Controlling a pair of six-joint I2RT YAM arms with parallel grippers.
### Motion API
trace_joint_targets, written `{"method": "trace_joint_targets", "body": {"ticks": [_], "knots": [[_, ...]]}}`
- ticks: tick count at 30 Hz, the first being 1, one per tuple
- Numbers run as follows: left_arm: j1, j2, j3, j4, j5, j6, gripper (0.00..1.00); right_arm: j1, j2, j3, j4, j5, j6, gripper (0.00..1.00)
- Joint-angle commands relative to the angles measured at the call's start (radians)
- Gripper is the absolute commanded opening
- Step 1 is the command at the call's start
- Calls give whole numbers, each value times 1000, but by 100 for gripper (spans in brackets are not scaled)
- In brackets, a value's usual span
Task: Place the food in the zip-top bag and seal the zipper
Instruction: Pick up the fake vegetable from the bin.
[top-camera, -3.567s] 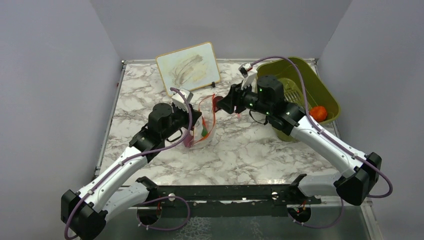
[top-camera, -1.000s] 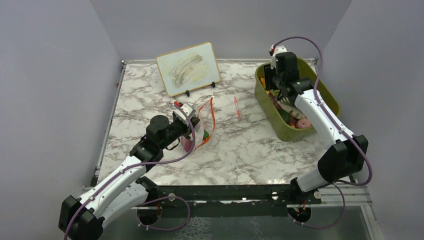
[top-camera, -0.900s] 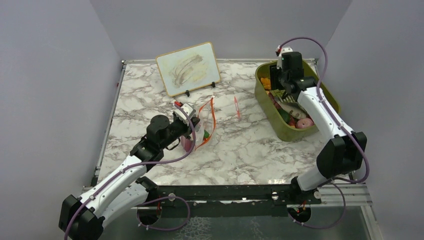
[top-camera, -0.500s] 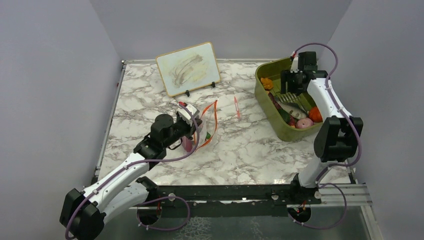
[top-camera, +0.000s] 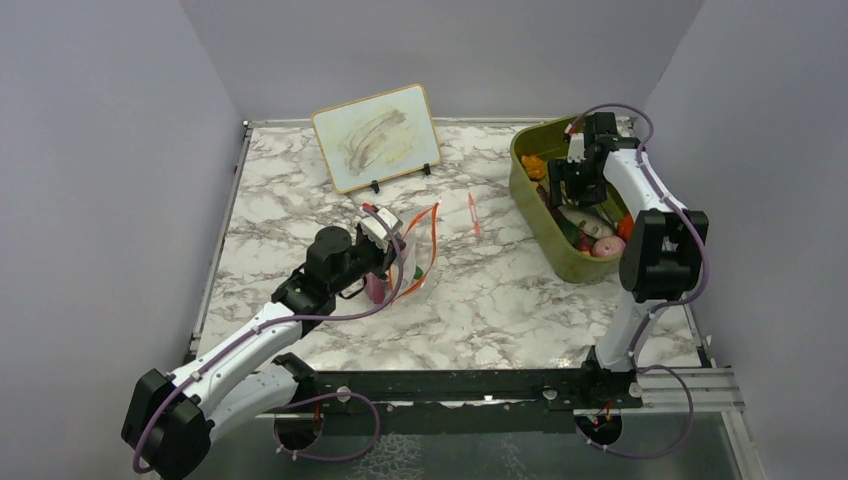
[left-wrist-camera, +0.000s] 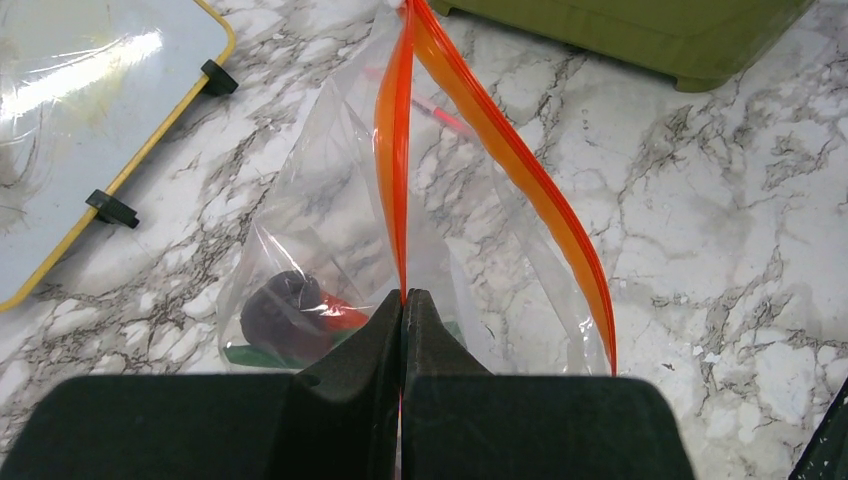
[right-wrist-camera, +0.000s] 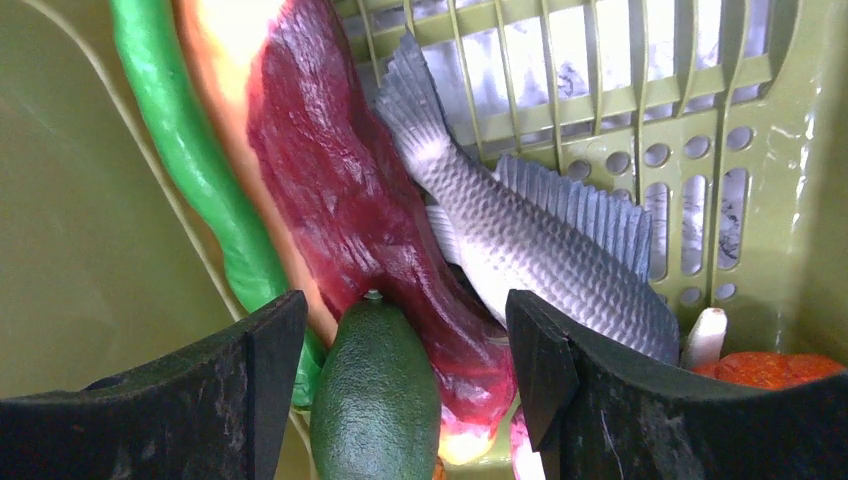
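Clear floppy zip-top bag (left-wrist-camera: 330, 220) mid-table, pinched by its orange zipper (left-wrist-camera: 395, 150) in the clamped left gripper (left-wrist-camera: 403, 300); right gripper (right-wrist-camera: 400, 320) spread wide over an avocado (right-wrist-camera: 375, 400) in the olive bin (right-wrist-camera: 90, 230), liable to snag the neighbouring red slab (right-wrist-camera: 340, 190) if closed off-centre.

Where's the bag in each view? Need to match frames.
Top external: bag just left of centre.
Left wrist: bag fills the middle of the picture.
Right wrist: not in it.
Shared landmark: olive bin, at the right in top external, along the top edge in left wrist, all around in right wrist.
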Motion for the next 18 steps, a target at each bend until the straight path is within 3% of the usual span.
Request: {"method": "trace_joint_targets", "body": {"ticks": [1, 5, 13, 18], "knots": [[-2, 21, 5, 14, 8, 4, 0, -7, 47, 29, -58, 42, -18, 73], [-3, 20, 6, 5, -4, 6, 0, -8, 73, 9, -12, 194, 16, 71], [-2, -1, -8, -6, -37, 17, 0, -8, 41, 43, 119, 290, 85, 61], [-3, -5, -11, -8, -54, 32, 0, -8, 33, 69, 157, 435, 93, 58]]}}
